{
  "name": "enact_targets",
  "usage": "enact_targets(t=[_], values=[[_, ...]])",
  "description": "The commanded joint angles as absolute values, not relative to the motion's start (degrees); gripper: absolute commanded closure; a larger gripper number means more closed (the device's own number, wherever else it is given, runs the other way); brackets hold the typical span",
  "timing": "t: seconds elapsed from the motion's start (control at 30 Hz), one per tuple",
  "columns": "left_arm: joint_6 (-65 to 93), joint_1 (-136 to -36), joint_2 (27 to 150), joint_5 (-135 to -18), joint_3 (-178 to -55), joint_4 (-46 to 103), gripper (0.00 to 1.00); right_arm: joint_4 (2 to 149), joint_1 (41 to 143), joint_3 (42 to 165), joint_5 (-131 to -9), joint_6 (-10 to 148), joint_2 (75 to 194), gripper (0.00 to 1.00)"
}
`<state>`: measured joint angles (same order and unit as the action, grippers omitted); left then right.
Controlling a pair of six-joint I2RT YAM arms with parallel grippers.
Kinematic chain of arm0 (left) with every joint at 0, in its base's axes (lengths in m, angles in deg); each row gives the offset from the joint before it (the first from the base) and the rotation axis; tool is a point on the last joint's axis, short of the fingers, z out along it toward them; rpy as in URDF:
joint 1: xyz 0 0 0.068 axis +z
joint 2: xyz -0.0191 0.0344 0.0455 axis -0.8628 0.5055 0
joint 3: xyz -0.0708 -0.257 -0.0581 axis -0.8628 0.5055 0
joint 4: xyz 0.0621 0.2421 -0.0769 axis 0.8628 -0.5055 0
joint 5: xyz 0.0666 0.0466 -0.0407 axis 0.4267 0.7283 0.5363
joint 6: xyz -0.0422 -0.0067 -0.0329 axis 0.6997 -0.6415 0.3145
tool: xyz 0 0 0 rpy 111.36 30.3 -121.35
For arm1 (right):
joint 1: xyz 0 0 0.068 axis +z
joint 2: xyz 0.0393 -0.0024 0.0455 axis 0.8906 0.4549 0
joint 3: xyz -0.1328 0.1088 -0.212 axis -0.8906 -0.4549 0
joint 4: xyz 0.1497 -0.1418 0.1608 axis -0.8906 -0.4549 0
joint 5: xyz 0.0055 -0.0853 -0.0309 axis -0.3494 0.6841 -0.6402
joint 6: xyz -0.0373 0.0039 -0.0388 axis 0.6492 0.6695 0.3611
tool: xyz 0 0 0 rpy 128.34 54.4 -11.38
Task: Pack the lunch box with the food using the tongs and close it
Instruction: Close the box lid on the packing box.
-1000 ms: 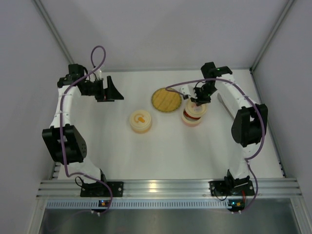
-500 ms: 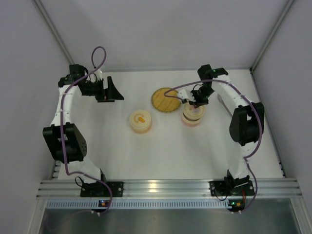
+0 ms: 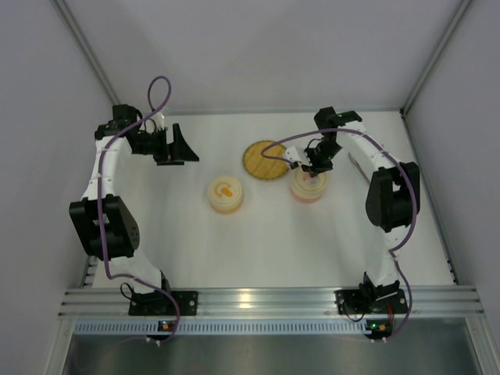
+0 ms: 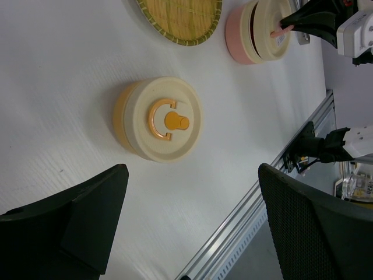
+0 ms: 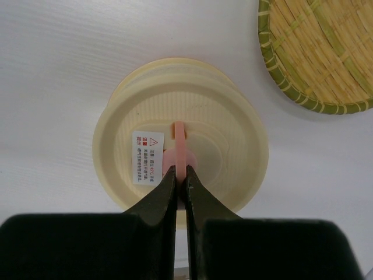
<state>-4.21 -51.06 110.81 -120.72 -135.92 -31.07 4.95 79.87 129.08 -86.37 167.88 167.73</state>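
My right gripper was pressed together on the pink handle of the cream lid. That lid lay on the pink lunch box, which stood just right of the woven plate. My left gripper hung spread wide at the far left, holding nothing. The orange lunch box sat lidded near the plate.
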Motion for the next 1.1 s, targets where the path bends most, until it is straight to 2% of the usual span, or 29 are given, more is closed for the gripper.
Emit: enact_targets(t=[0.0,1.07], values=[[-5.0,-50.8,111.0,-121.5,-135.9,-29.7,0.02,3.0,81.4,129.5,-88.8,169.7,168.9,1.0],[-5.2,-50.8,111.6,-121.9,-135.8,-30.0,0.02,-2.6,81.5,134.7,-88.7,167.4,172.7,1.0]])
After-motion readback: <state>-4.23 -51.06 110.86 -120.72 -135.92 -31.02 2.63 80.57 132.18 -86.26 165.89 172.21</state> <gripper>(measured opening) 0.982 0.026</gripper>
